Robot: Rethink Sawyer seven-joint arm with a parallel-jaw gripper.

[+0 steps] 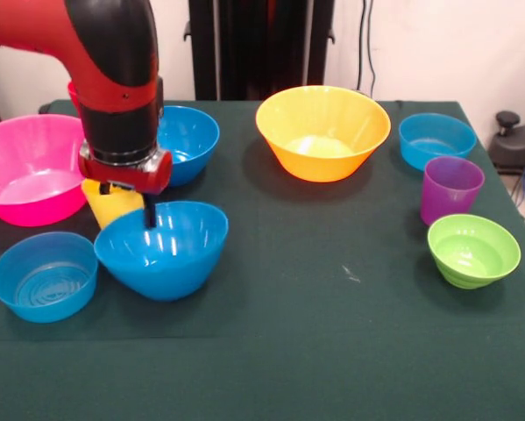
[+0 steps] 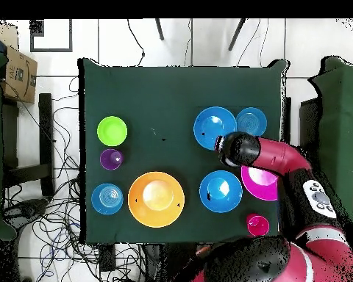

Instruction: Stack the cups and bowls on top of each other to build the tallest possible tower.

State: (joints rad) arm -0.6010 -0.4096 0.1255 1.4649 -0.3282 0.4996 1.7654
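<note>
While the end effector (image 1: 148, 213), its jaws open, dips into the tilted glossy deep-blue plastic bowl (image 1: 163, 248), that light, slippery rim suits pinching.

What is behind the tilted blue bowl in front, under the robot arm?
A yellow cup lies behind the tilted blue bowl, mostly covered by it and the hand.

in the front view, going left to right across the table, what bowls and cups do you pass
pink bowl → small light-blue bowl → tilted blue bowl under the gripper → yellow-orange bowl → purple cup → green bowl. The yellow cup, the other blue bowl and the far light-blue bowl overlap these in the order.
</note>
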